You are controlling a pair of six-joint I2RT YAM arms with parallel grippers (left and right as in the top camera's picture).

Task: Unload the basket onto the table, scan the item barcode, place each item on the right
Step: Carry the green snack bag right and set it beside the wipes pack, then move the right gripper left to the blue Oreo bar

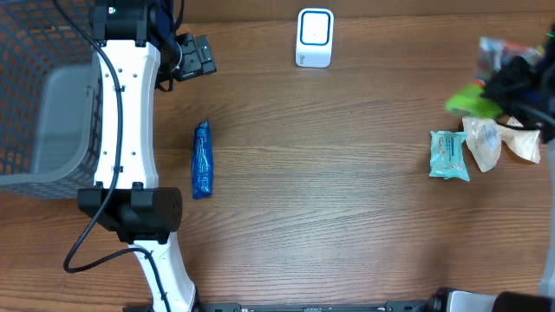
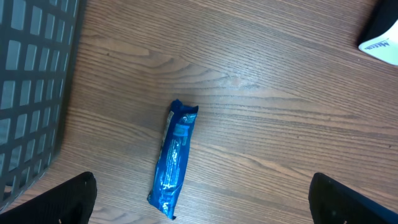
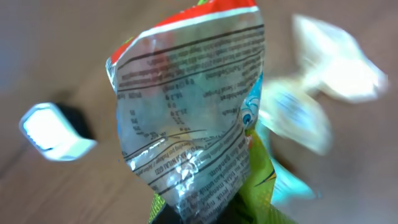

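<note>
**Bag in the Right Arm, Scanner Far to the Left**

The right end effector was pinching a shiny snack bag over the right edge of the table. The bag stuck up tall from its grip. The white scanner sat well apart, off to its left. The left end effector was spread wide, holding nothing, near a blue packet.

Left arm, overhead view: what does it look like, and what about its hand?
The left arm has white shell links dotted with small dark screws, joined by black joint blocks. A black cable runs along it and loops out near the base. Its hand is black.
</note>
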